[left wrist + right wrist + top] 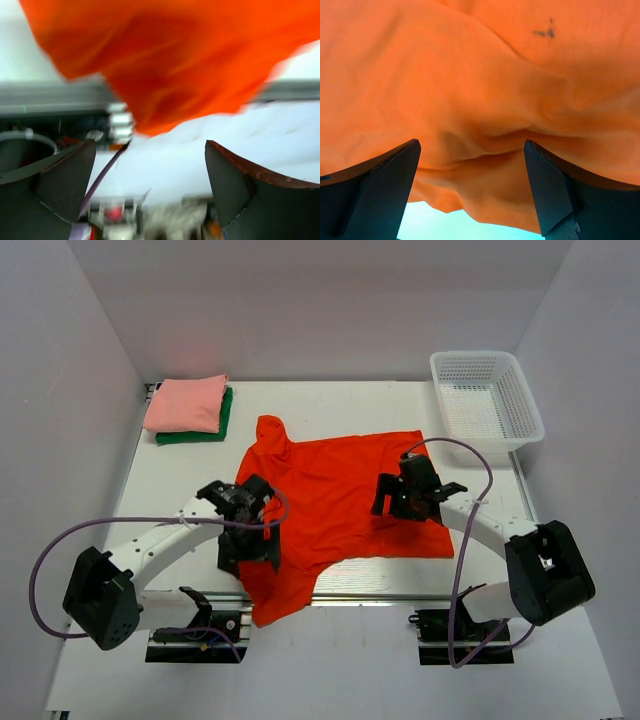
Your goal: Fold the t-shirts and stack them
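The bright orange-red t-shirt (pixel 340 490) lies spread and wrinkled across the middle of the table, with one corner reaching onto the near rail. A pale salmon-pink t-shirt (pixel 185 403) sits folded on a folded dark green one (pixel 205 436) at the back left. My left gripper (pixel 250 556) hovers at the shirt's near-left part, open and empty. Its blurred wrist view shows the left gripper (pixel 150 190) wide apart below the orange cloth (pixel 175 65). My right gripper (pixel 400 502) stands open over the shirt's right side. In its wrist view the right gripper (pixel 470 190) straddles folds of orange cloth (pixel 480 85) without pinching them.
A white mesh basket (pixel 530 412) stands at the back right corner. White walls close in the table on the left, right and back. A metal rail with the arm bases (pixel 195 635) runs along the near edge, with purple cables looping beside each arm.
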### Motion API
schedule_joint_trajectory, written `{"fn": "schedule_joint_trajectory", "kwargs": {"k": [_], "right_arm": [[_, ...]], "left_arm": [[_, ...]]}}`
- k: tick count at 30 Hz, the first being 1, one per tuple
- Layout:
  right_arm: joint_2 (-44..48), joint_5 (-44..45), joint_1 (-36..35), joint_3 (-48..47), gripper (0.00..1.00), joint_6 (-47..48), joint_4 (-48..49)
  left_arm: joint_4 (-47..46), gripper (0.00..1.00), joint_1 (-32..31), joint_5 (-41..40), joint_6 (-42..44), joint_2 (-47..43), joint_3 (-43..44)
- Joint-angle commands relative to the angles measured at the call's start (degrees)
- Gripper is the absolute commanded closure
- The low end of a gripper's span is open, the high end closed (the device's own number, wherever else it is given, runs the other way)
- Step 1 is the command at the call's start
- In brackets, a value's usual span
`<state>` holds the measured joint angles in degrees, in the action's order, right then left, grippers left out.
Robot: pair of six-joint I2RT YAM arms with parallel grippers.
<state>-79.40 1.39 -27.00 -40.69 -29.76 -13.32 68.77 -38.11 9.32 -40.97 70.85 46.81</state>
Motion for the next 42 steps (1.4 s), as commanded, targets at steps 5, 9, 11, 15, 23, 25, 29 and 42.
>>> {"fn": "schedule_joint_trajectory", "kwargs": {"k": [5,9,11,15,23,25,29,42], "right_arm": [[2.1,5.4,0.3,-6.5,0.1,3.1,-1.4],[-0.7,8.4,0.8,-11.0,0.1,2.8,-1.4],[-3.6,9.7,0.9,-12.7,0.1,2.9,-2.1],[-9.3,10.3,2.2,-17.7,0.1,4.4,-0.7],[-24.6,9.9,5.6,-26.6,0.1,7.4,-1.5],[-26.2,9.9,6.3,-28.4,0.1,7.7,-1.6],[-30.5,9.4,7.9,-30.8,0.1,7.7,-2.1],[-45.3,9.1,12.7,-51.0,0.1,13.7,-5.0]], "left_arm": [[-8.5,0.0,0.6,-17.7,3.2,5.1,16.9],[-22.7,0.0,1.1,-22.2,6.0,10.6,19.5],[-24.5,0.0,2.4,-25.0,6.7,15.2,23.1],[-22.5,0.0,3.8,-27.8,6.6,29.4,32.2],[-27.9,0.01,11.0,-27.8,9.8,43.5,41.3],[-29.8,0.01,13.4,-26.0,11.2,46.0,41.9],[-36.8,0.03,16.0,-20.6,15.3,51.0,43.7],[-36.2,0.01,22.3,-10.0,24.2,73.2,74.2]]}}
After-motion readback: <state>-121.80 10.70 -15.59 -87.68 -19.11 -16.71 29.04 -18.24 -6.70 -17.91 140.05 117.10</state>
